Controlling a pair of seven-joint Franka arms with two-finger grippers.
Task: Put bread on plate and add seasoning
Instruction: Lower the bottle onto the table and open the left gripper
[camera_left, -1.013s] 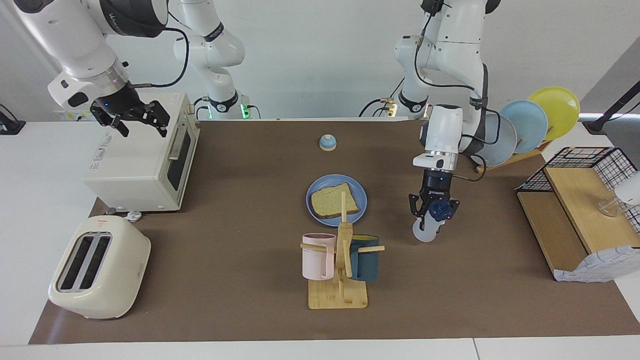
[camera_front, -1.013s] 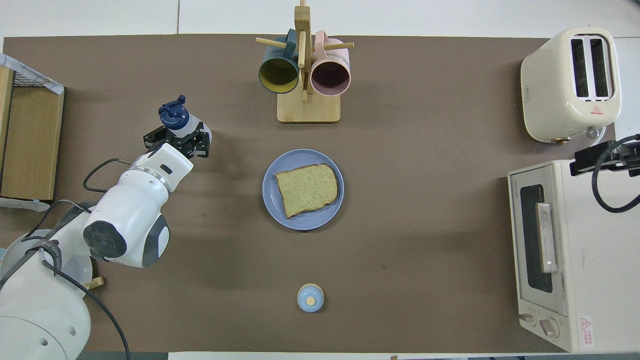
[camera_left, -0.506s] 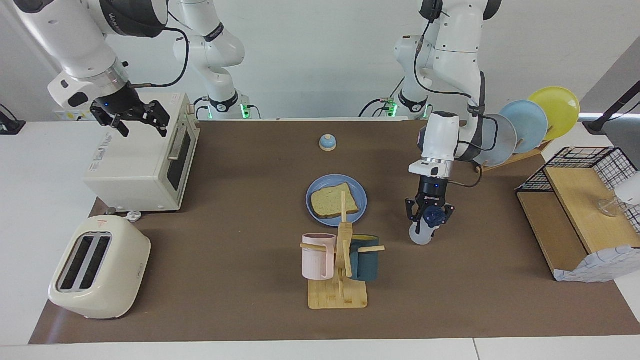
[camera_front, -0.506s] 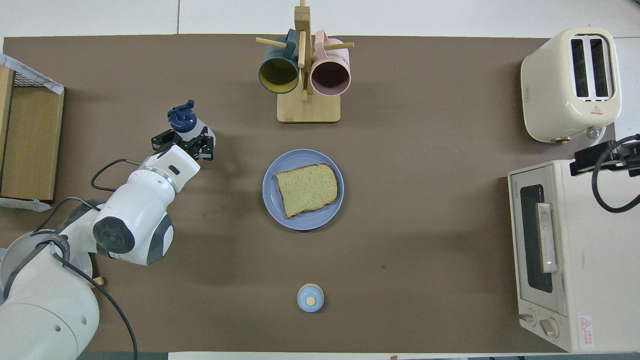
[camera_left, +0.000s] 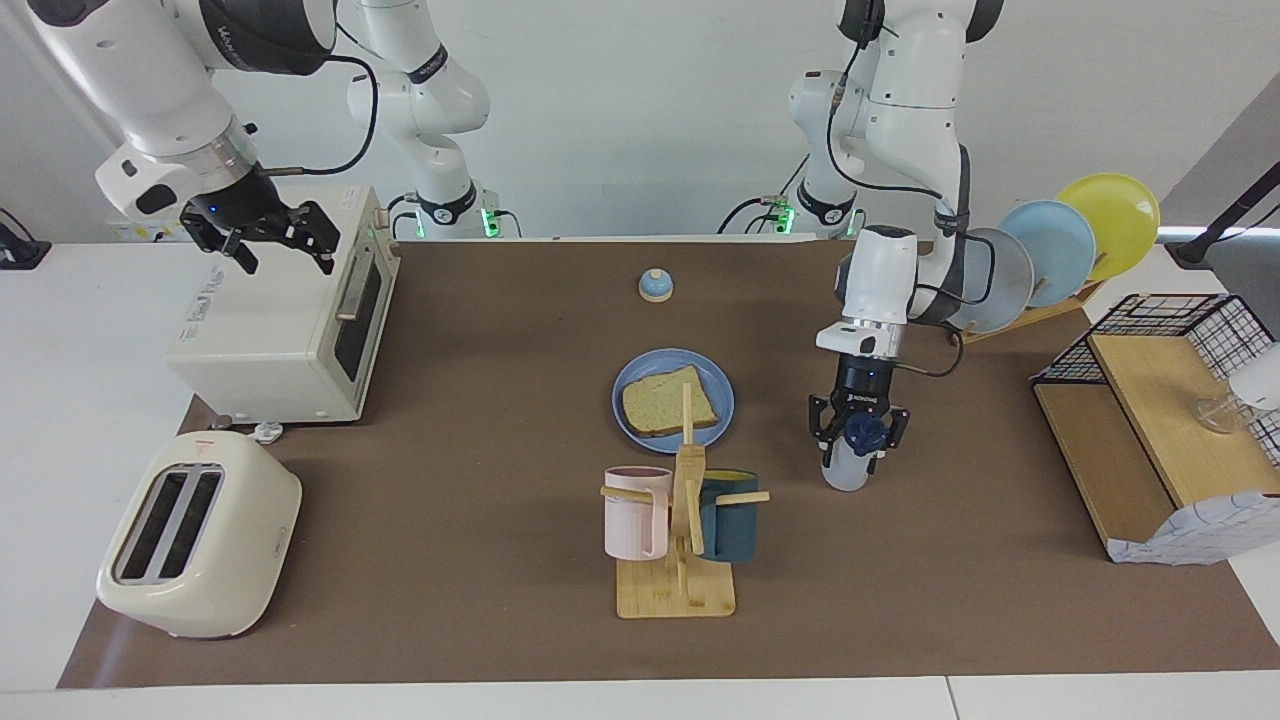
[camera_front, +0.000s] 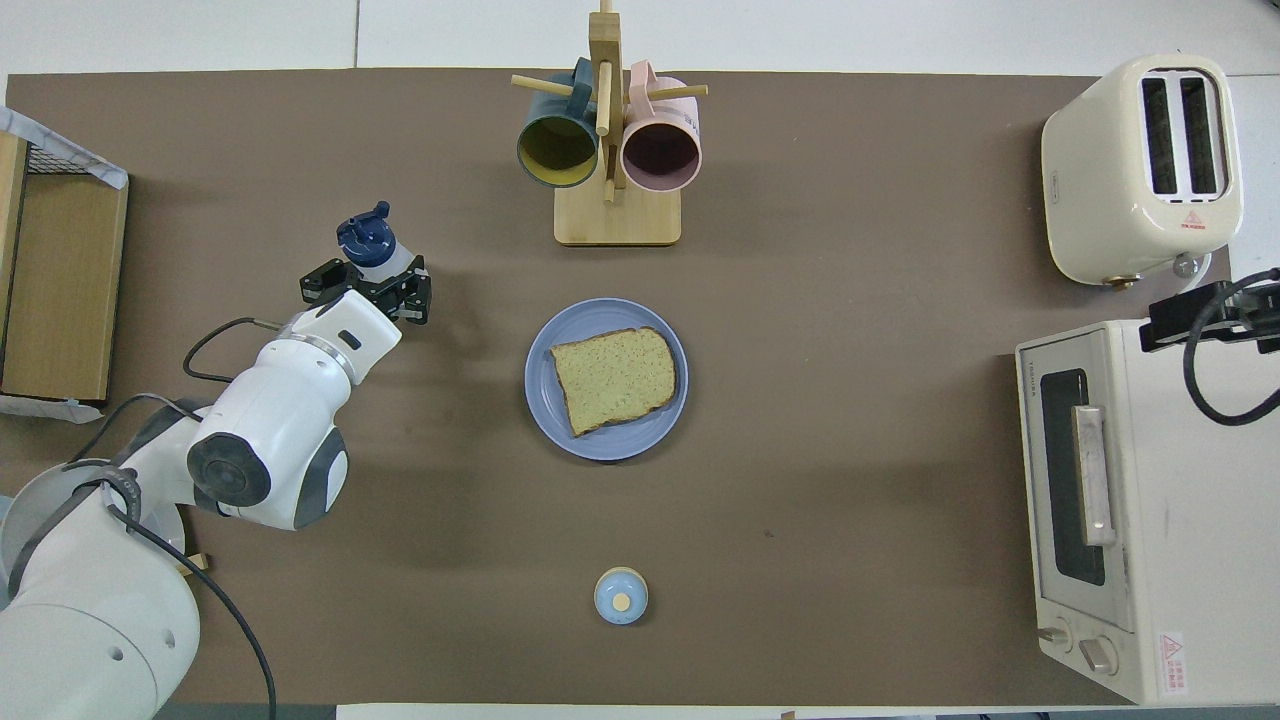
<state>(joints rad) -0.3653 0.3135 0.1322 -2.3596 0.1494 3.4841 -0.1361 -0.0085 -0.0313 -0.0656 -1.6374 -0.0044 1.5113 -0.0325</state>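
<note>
We count two mugs (camera_left: 637, 512) on one rack (camera_left: 677, 590), three upright plates (camera_left: 1060, 250), one blue plate (camera_left: 625, 385), one bread slice (camera_left: 667, 404), one bottle (camera_left: 848, 465), one bell (camera_left: 655, 285), one toaster (camera_left: 197, 535), one oven (camera_left: 285, 320).

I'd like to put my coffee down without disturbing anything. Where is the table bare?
The widest bare patch lies between the plate and the toaster oven. Another lies around the bell, nearer the robots. It is crowded where the left gripper stands at the seasoning bottle, and between the plate and the mug rack.
</note>
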